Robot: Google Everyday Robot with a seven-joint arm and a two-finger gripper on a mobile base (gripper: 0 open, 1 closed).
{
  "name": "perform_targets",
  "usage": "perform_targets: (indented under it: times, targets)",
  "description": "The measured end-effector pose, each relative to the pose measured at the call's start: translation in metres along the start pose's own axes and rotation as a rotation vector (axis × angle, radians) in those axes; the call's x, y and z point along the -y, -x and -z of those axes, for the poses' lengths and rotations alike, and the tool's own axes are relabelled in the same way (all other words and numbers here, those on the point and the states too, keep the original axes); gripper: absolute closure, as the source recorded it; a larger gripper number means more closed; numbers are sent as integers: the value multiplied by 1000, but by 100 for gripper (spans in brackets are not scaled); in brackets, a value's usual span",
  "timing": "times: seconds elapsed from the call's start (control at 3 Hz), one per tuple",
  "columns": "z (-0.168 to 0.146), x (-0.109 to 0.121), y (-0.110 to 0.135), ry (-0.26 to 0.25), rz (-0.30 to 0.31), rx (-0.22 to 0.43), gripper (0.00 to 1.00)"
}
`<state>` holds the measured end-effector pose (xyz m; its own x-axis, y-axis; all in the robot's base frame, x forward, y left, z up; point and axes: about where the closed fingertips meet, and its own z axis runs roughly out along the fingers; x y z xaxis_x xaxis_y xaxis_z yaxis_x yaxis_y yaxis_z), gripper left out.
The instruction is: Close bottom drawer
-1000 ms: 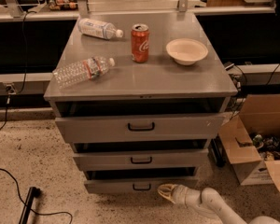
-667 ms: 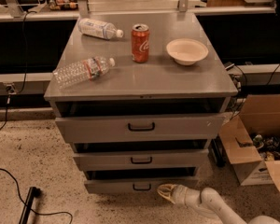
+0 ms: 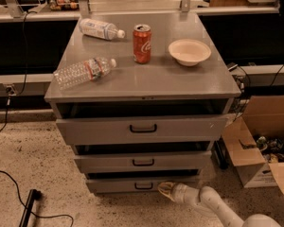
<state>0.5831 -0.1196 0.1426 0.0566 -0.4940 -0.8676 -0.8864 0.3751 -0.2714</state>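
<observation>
The bottom drawer [image 3: 118, 185] is the lowest, narrowest grey front of the cabinet, with a small black handle [image 3: 143, 186]. It stands slightly out, with a dark gap above its front panel. My gripper [image 3: 164, 189] reaches in low from the bottom right on a white arm. Its tip is at the drawer front, just right of the handle.
Middle drawer [image 3: 143, 162] and top drawer [image 3: 142, 128] also stand slightly out. On the cabinet top are two plastic bottles [image 3: 84, 71], a red can [image 3: 142, 43] and a white bowl [image 3: 189, 52]. A cardboard box [image 3: 260, 145] is at the right, a black cable [image 3: 28, 207] on the floor at left.
</observation>
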Motion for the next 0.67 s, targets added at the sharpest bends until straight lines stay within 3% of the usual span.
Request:
perform_targets:
  times: [0.67]
  targets:
    - [-4,6,-4,-18,4,-7,100]
